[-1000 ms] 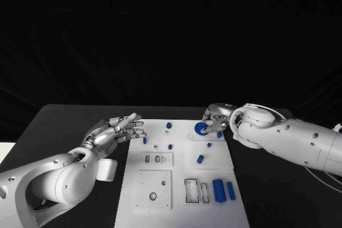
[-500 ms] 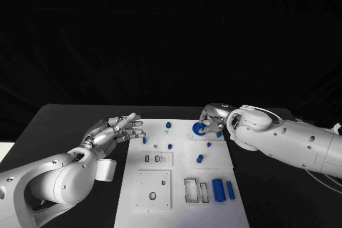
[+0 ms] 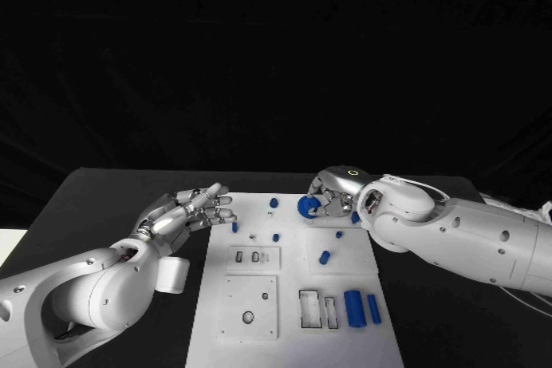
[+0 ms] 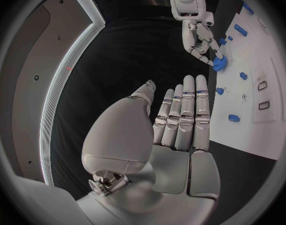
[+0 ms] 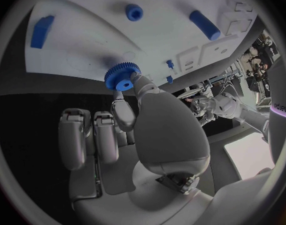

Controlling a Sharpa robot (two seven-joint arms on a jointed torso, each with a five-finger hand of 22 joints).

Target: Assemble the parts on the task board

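Note:
My right hand (image 3: pixel 331 194) pinches a blue gear (image 3: pixel 309 207) over the far end of the white task board (image 3: pixel 293 284). The right wrist view shows the blue gear (image 5: pixel 122 77) at the tips of my right hand (image 5: pixel 139 135), close above the task board (image 5: pixel 86 40). My left hand (image 3: pixel 187 211) hovers at the board's far left edge with its fingers stretched out and nothing in it. From the left wrist, my left hand (image 4: pixel 180 122) points toward my right hand (image 4: pixel 201 41) and the blue gear (image 4: pixel 219 63).
Small blue pegs (image 3: pixel 273 201) stand on the board's far half, and a short blue piece (image 3: pixel 323 256) lies mid-board. Two blue cylinders (image 3: pixel 360 307) lie at the near right beside rectangular slots (image 3: pixel 309 308). A white cuff (image 3: pixel 172 274) on my left arm sits beside the board.
My right hand has carried the blue gear leftward, from the board's far right edge toward its far middle. My left hand has stayed where it was.

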